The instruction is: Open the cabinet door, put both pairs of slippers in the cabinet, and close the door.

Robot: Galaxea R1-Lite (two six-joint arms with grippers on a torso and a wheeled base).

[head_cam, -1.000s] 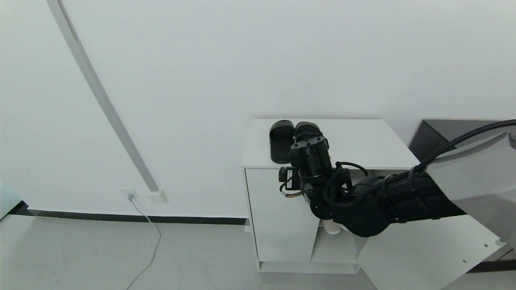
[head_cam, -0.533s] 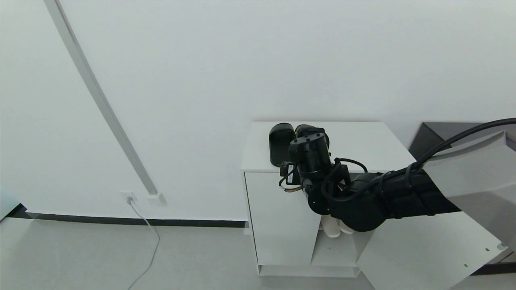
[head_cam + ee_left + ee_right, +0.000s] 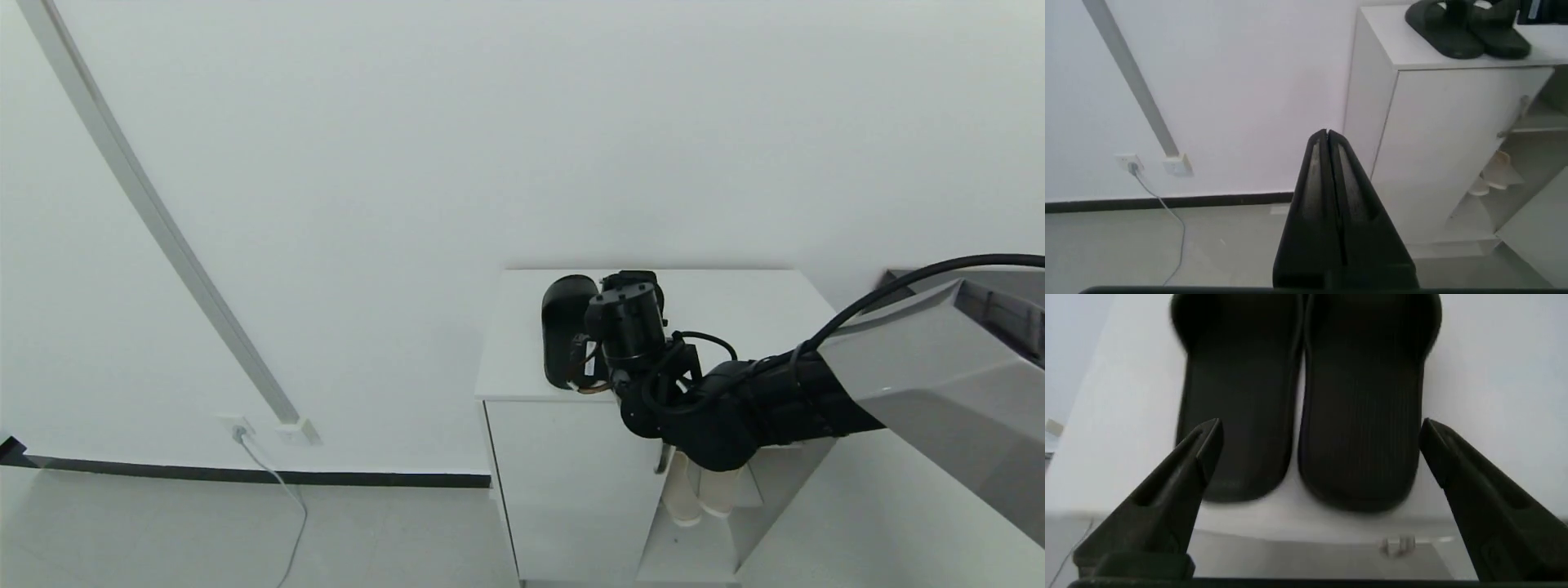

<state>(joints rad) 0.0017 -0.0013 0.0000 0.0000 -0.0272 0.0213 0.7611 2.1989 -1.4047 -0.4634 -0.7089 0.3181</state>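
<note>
A pair of black slippers [image 3: 1306, 392] lies side by side on top of the white cabinet [image 3: 735, 310], near its front left corner, and shows too as black slippers [image 3: 563, 327] [image 3: 1470, 28]. My right gripper [image 3: 1321, 429] hovers open just before their heels, one finger to each side of the pair, touching neither. A pair of white slippers [image 3: 702, 494] [image 3: 1498, 171] stands inside the cabinet on a shelf. The cabinet's right door [image 3: 824, 531] is swung open; the left door [image 3: 571, 490] is closed. My left gripper [image 3: 1327, 139] is shut and empty, low and left of the cabinet.
A wall socket with a cable [image 3: 238, 429] sits low on the wall left of the cabinet, under a slanting grey strip [image 3: 147, 204]. A dark object [image 3: 1008, 314] stands right of the cabinet. Open floor [image 3: 245, 531] lies to the left.
The head camera has shifted, so the cabinet sits lower in the picture. Relative to the cabinet, my right arm has moved forward, closer to the black slippers.
</note>
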